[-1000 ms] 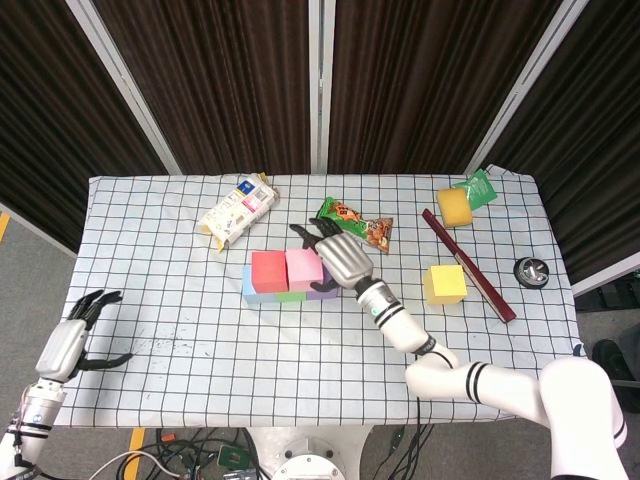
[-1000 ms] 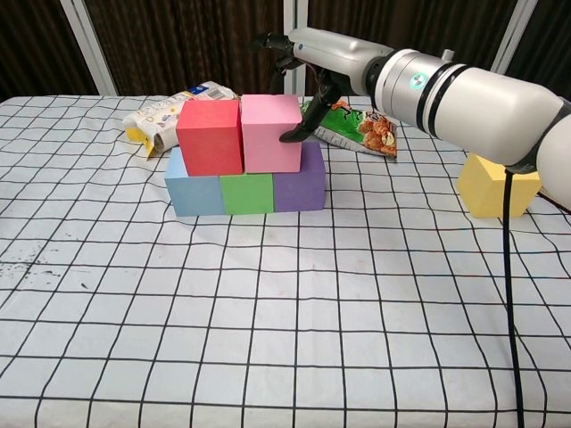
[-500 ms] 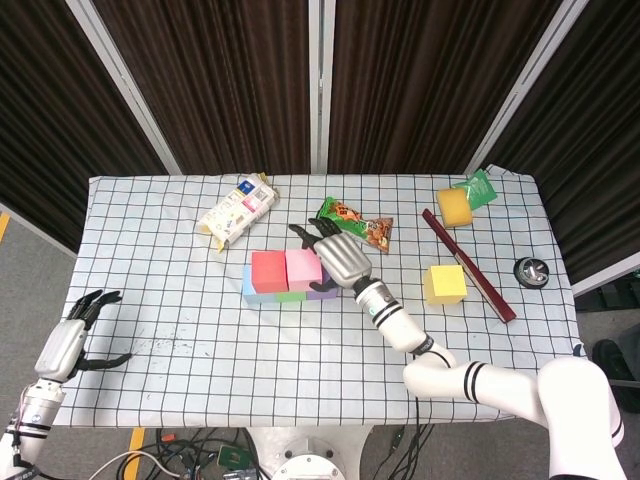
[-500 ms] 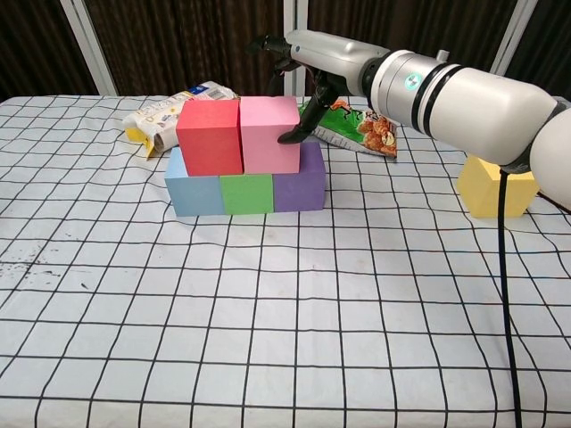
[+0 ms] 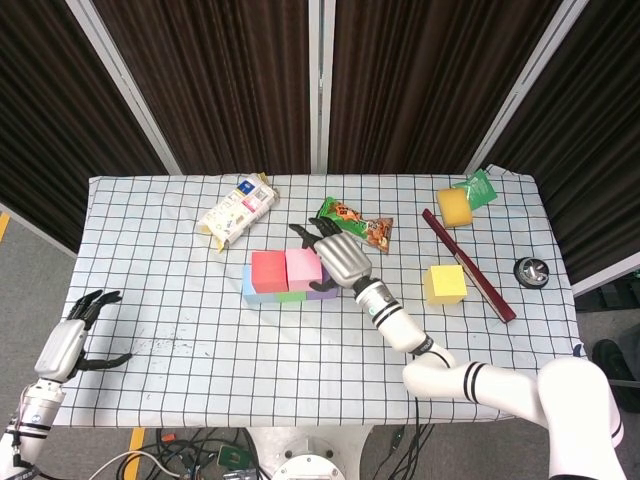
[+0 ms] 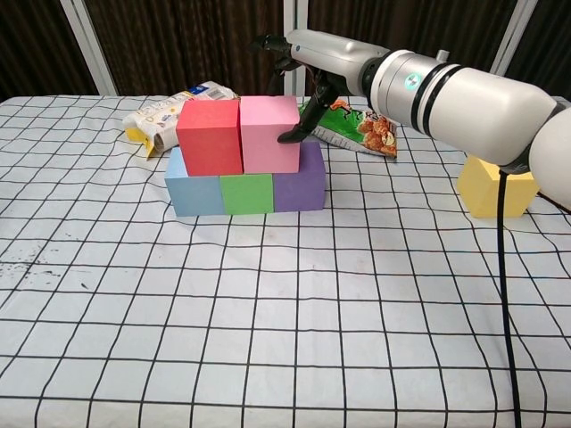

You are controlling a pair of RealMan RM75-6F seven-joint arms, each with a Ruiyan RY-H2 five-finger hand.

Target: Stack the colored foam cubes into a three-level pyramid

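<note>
nothing is shifting since the earlier frames: the right hand (image 6: 299,85) is still hovering, fingers spread, one fingertip touching the pink cube (image 6: 270,134). pink and red cube (image 6: 209,136) are sitting on the blue, green, purple row. yellow cube (image 5: 445,283) is lying well right (left hand (image 5: 72,340) is idling, fingers apart).

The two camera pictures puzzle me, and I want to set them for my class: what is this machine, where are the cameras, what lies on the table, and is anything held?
It is a two-armed robot with finger-like hands. One picture looks down from its head, the other forward from its chest. On the checked table stand a blue cube, green cube and purple cube, with a red cube and pink cube on top. A yellow cube waits apart. The right hand touches the pink cube's side; the left hand holds nothing. Snack packets lie behind.
</note>
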